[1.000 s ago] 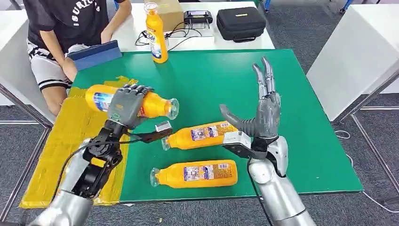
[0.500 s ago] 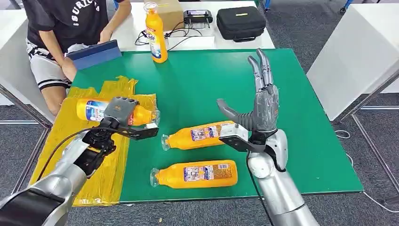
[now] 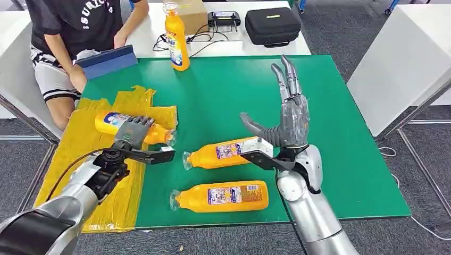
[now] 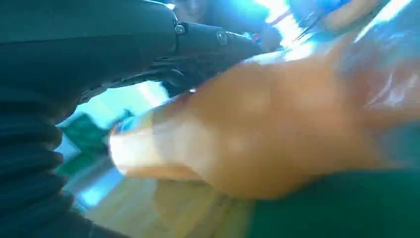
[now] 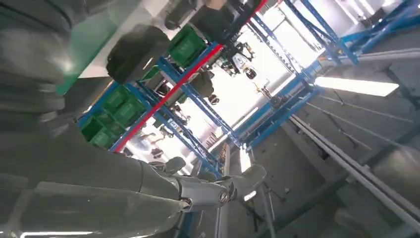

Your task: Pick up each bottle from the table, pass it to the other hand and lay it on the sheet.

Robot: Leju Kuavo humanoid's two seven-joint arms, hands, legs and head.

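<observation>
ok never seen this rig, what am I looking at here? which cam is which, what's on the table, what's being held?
It is a humanoid robot with two silver arms ending in many-fingered hands. The wide picture comes from a camera high on its body, looking down at a green table. The other two come from cameras at the wrists and are turned, so they look odd.

The left hand grips an orange bottle lying over a yellow sheet. The left wrist view shows that bottle up close and blurred. The right hand is raised, fingers spread, holding nothing; its wrist camera looks up at shelving and ceiling.

Two more bottles lie on the green: one in the middle, one near the front edge. A fourth stands upright at the far edge. A person sits at the far left.
</observation>
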